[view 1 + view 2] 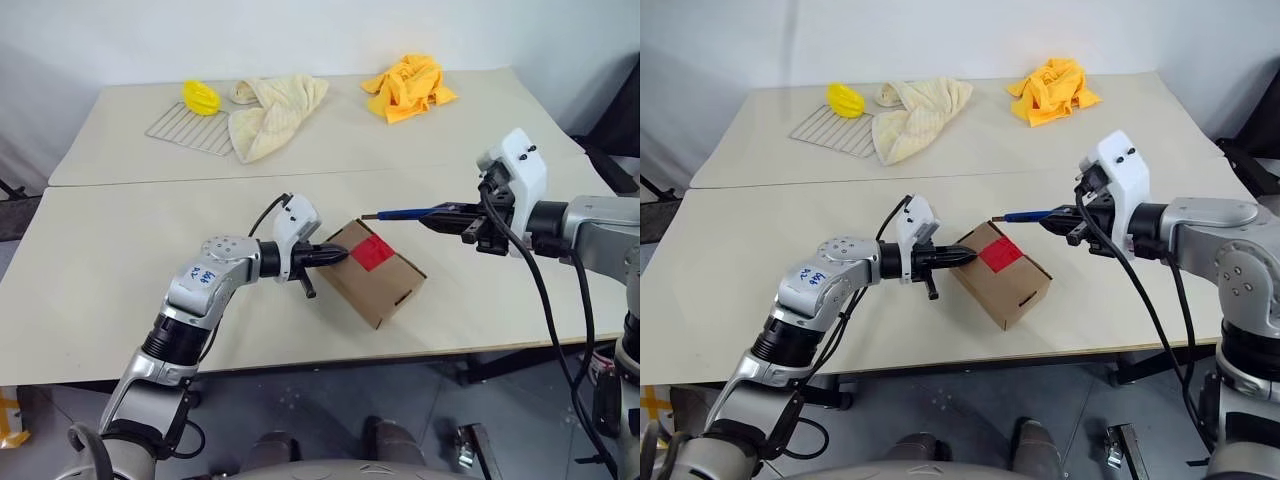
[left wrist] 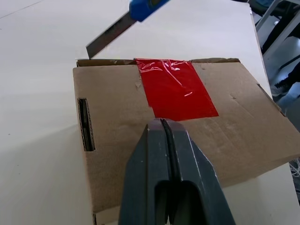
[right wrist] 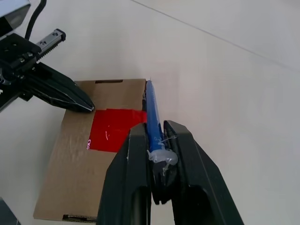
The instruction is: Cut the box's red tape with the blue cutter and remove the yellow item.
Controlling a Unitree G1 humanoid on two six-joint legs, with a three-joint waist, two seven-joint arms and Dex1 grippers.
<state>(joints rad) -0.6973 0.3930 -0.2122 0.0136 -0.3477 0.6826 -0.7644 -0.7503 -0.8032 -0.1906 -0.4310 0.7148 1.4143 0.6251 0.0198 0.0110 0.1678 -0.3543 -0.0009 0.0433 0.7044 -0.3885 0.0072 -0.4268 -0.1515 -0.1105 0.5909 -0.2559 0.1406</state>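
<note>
The box (image 1: 373, 271) sits near the front edge of the near table (image 1: 90, 300), flaps shut, the red tape (image 1: 371, 251) whole across its top seam. So the cut has not started; this is the step of lining the blade up. The left gripper (image 1: 343, 254), fingers pressed together with nothing between them, rests its tips on the box top at the tape's near edge, seemingly to pin the box. The right gripper (image 1: 432, 219) is clamped on the cutter (image 1: 404, 213), whose tip hangs just over the box's far edge, beside the tape; whether it touches the cardboard is hard to tell.

Next, the blade has to come down onto the tape along the seam and draw through while the box stays pinned.

The yellow item is on the wire rack.

The far table (image 1: 480, 100) holds a wire rack (image 1: 180, 128), a yellow ridged thing (image 1: 201, 97), a cream towel (image 1: 268, 113) and an orange cloth (image 1: 408, 87), before a pale wall.
</note>
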